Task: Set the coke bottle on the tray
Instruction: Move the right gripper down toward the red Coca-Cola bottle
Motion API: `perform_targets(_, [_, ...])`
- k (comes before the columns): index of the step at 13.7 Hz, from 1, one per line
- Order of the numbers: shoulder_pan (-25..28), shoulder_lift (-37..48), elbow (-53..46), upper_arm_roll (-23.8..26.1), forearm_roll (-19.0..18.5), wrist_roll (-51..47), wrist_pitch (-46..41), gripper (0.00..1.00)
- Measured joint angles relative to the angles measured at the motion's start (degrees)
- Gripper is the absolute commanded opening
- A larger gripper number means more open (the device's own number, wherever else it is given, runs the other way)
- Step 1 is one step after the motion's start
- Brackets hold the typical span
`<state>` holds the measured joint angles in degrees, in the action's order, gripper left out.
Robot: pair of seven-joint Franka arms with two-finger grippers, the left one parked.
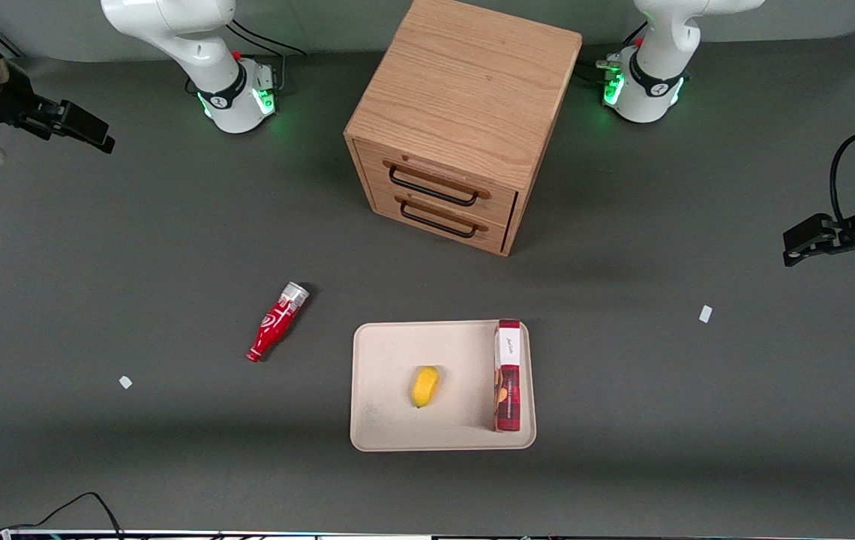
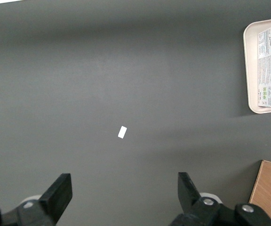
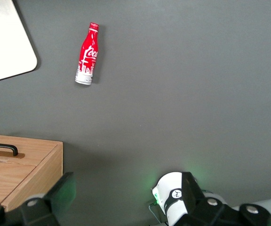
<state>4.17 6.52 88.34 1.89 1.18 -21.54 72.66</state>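
The tray (image 1: 375,420) held a lemon (image 1: 424,386) and a red-and-white box (image 1: 507,386). The coke bottle (image 1: 277,322), white script on red, lay left of it. My gripper (image 1: 86,127) hung wide open at the frame's upper left.

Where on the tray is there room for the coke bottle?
The tray is bare between its working-arm edge and the lemon. The box crowds the parked-arm edge. The bottle lies on the table; the gripper, open, hangs far off.

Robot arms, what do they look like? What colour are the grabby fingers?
The arms are glossy white with rounded bases glowing green, and black cables. The gripper, high above the table at the working arm's end, away from the coke bottle, has black, wedge-shaped fingers with silver screws.
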Motion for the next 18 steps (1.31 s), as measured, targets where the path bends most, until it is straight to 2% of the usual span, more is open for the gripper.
perform_targets(6, [0.1, -0.1, -0.1, -0.5, 0.0, 0.1, 0.3, 1.0])
perform_targets(9, [0.3, -0.9, -1.8, 0.9, 0.2, -0.9, 0.6, 1.0])
perform_targets(12, [0.5, -7.5, -5.5, 5.2, 1.8, -11.9, 2.2, 1.0])
perform_targets(15, [0.8, -16.8, -4.0, 8.2, 2.8, -23.9, 9.5, 1.0])
perform_targets(18, [0.9, -22.6, 5.5, 9.0, 2.8, -29.8, 23.8, 1.0])
